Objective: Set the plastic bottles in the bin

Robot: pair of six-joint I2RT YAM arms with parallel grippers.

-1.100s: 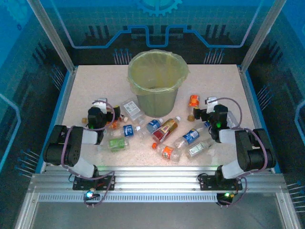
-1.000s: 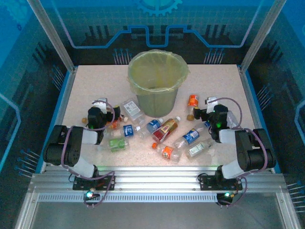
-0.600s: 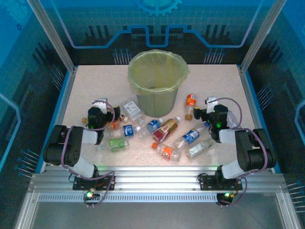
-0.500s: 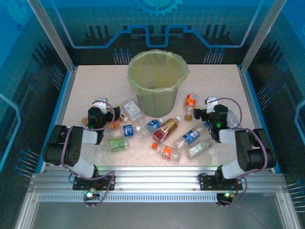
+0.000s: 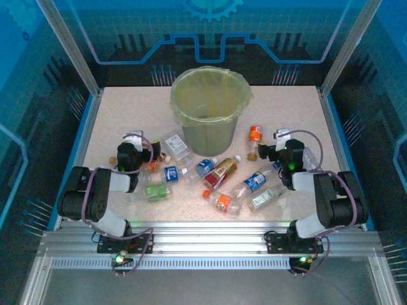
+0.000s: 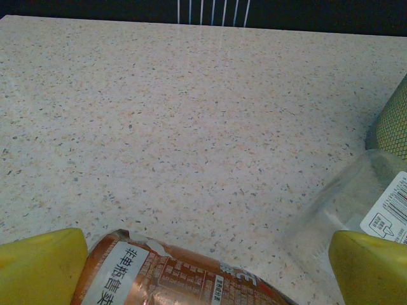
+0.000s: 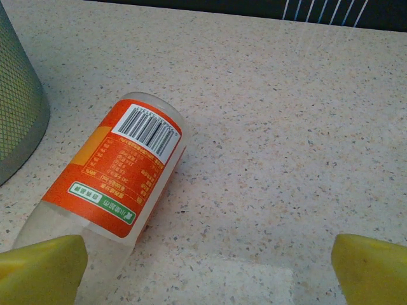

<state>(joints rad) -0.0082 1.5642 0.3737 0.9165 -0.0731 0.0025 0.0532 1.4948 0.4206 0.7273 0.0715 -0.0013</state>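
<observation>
Here, orange-labelled bottle (image 7: 127,181), beside spread right jaws

Brown-label bottle (image 6: 172,276) cut by bottom edge, bin (image 7: 16,108) cropped at left edge

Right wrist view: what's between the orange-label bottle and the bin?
Nothing. A bare strip of speckled table lies between the orange-label bottle, which is on its side, and the bin. The top external view shows the same gap.
</observation>
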